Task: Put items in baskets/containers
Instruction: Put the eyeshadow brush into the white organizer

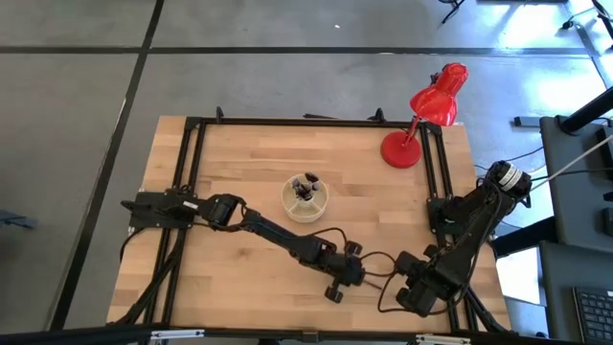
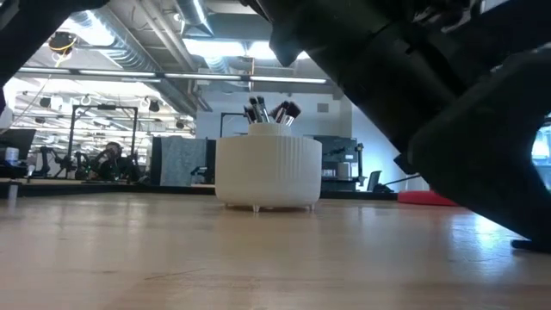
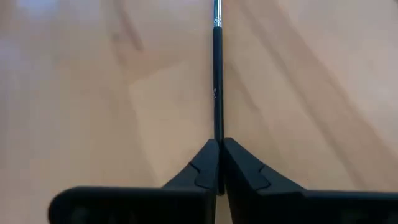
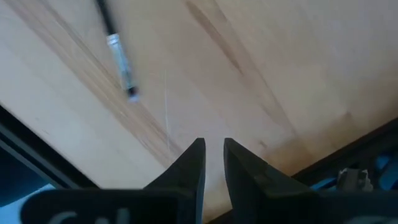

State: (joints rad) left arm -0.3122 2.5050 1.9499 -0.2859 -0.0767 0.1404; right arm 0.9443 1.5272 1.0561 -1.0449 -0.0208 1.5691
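Note:
The cream round container (image 1: 305,202) (image 2: 268,172) stands mid-table with several dark brushes (image 1: 306,184) (image 2: 271,111) upright in it. My left gripper (image 1: 350,271) (image 3: 218,142) is near the table's near edge, right of centre, shut on a thin black brush (image 3: 217,81). The brush's silvery ferrule (image 3: 216,12) points away from the fingers. My right gripper (image 1: 414,289) (image 4: 213,144) is close by on the right, its fingers a little apart with nothing between them. Its wrist view shows a ferruled brush tip (image 4: 119,59) ahead of it. My left gripper pinches the black brush between its two fingertips at the handle's free end (image 3: 217,134). The brush runs straight on from the fingers, in line with them, over the wood. Whether its far end rests on the table I cannot tell.
A red desk lamp (image 1: 426,110) stands at the far right corner on its round base (image 2: 426,199). Black frame rails (image 1: 187,192) run along the table's left and right sides. Bare wood lies between the container and the grippers. The dark arm fills the low view's right.

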